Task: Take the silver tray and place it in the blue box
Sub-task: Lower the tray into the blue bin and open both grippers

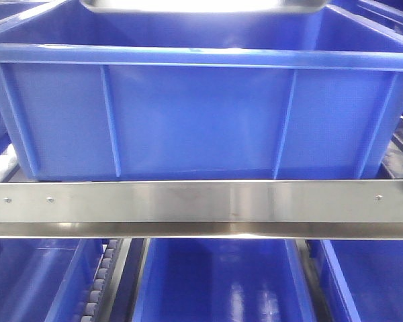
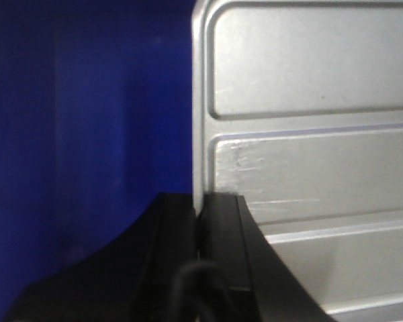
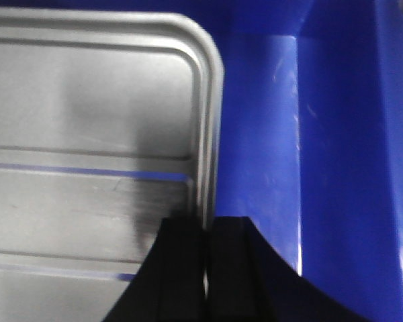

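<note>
The silver tray (image 1: pixel 201 5) is held over the blue box (image 1: pixel 201 121) at top centre, its rim clamped by left gripper (image 2: pixel 200 201) and right gripper (image 3: pixel 205 225) jaws.

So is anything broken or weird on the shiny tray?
Nothing is broken. The tray has faint scratch marks on its middle panel, seen in the left wrist view. Both grippers, left and right, pinch its rim over the blue box.
</note>
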`<state>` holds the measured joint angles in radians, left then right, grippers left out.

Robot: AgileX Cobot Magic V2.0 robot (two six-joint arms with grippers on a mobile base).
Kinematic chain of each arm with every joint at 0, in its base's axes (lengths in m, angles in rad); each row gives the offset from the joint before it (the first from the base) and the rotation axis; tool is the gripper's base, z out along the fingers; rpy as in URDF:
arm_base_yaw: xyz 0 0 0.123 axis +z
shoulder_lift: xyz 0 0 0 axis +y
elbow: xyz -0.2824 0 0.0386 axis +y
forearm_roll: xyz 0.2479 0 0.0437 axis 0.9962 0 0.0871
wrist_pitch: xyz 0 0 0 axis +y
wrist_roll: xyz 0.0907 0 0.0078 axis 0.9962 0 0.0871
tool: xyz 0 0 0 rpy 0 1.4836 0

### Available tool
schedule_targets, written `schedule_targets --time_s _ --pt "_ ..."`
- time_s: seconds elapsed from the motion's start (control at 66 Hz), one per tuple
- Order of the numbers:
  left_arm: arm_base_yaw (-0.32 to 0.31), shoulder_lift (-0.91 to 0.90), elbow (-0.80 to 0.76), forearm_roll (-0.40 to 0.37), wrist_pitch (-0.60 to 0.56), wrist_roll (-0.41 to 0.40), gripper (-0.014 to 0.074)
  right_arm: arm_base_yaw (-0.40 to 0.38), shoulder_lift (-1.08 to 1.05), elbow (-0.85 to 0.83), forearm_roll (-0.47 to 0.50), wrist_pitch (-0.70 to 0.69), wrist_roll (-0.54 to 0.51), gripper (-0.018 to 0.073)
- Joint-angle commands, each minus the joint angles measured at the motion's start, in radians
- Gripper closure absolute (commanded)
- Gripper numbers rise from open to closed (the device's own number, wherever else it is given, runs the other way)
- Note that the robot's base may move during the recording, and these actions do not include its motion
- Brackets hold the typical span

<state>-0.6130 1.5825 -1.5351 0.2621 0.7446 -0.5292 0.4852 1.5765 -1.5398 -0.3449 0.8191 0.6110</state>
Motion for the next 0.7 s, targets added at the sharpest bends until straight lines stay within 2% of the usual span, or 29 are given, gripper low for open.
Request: schedule_targets --time_s 0.0,0.258,0.682 --pt "-0.005 0.000 -0.040 -0.117 -0.211 0.031 0.0700 -0.009 0.010 -0.066 0.116 -0.235 -0.057 0.0501" --pt "0.053 0.104 -0.040 -0.111 -0.301 0.031 0.0700 -0.031 0.099 -0.063 0.115 -0.321 -0.060 0.0501" --pt "0.064 0.178 -0.040 -0.088 -0.362 0.031 0.0700 -0.032 0.169 -0.063 0.115 -0.336 -0.060 0.0501"
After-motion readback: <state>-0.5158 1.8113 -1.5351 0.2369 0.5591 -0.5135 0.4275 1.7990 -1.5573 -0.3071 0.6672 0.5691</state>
